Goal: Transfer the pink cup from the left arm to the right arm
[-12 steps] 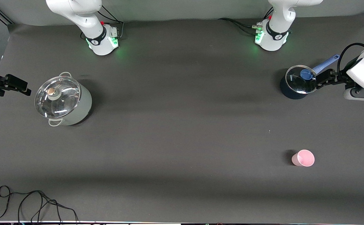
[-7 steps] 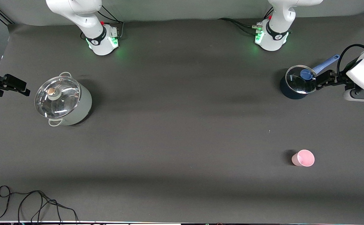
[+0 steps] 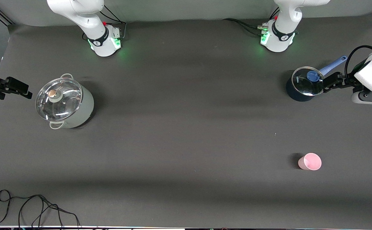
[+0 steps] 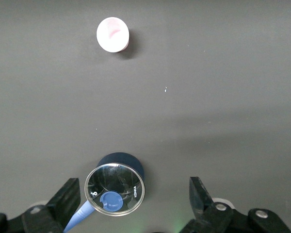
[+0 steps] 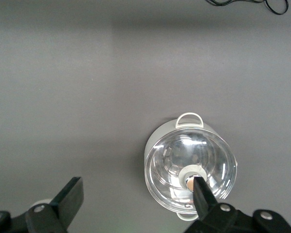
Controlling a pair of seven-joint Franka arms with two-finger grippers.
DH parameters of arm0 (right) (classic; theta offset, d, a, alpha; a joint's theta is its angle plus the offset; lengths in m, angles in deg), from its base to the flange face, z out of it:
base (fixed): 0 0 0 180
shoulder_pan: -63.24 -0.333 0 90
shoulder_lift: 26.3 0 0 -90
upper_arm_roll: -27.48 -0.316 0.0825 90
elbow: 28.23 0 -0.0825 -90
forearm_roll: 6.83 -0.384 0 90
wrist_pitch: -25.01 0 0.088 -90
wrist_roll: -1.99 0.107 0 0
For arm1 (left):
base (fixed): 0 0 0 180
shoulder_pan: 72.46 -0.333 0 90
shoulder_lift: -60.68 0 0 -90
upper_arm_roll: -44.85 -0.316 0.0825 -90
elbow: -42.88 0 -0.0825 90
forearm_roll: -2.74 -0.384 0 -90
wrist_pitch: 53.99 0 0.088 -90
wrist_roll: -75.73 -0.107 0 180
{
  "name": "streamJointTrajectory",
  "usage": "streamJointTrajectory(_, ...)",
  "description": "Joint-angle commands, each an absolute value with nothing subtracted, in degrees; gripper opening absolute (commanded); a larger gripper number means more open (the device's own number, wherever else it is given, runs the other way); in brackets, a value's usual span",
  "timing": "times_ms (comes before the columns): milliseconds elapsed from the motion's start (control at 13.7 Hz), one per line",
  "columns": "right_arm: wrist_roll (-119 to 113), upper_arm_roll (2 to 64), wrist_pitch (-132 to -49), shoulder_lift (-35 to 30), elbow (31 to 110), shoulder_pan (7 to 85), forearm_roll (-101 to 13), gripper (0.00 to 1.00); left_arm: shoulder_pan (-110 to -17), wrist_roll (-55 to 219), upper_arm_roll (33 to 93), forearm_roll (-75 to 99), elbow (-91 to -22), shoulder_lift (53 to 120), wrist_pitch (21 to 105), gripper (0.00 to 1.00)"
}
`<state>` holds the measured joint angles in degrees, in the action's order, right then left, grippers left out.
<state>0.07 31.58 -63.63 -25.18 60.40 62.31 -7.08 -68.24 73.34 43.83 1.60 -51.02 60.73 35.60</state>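
Note:
The pink cup (image 3: 309, 161) stands upright on the dark table toward the left arm's end, nearer to the front camera than the blue saucepan; it is also in the left wrist view (image 4: 113, 34). My left gripper (image 3: 327, 83) hovers open and empty over the saucepan's edge, well away from the cup; in its wrist view the left gripper (image 4: 134, 187) holds nothing. My right gripper (image 3: 24, 89) hangs open and empty at the right arm's end of the table beside the white pot. In the right wrist view the right gripper (image 5: 137, 187) holds nothing, and the cup is out of view there.
A dark blue saucepan (image 3: 301, 84) with a glass lid and a light blue handle sits under the left gripper. A white pot (image 3: 65, 103) with a glass lid stands toward the right arm's end. A black cable (image 3: 35, 207) lies at the table's near edge.
Both grippers have only drifted slightly in place. The cup and the pots have not moved.

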Motion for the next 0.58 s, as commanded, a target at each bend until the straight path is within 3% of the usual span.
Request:
streamJointTrajectory(0, 0.9, 32.0, -63.1, -24.9, 59.8, 61.7, -7.0, 1.00, -68.1, 72.5, 43.6, 0.7, -48.2, 62.4, 35.5, 1.00)
streamJointTrajectory(219, 1.1, 32.0, -63.1, -24.8, 60.2, 61.5, -7.0, 1.00, -68.2, 71.6, 43.6, 0.7, -46.9, 63.5, 35.6, 1.00)
streamJointTrajectory(510, 1.1, 32.0, -63.0, -25.0, 60.4, 61.7, -7.0, 1.00, -71.1, 50.9, 43.2, 2.0, -42.0, 66.5, 36.4, 1.00)
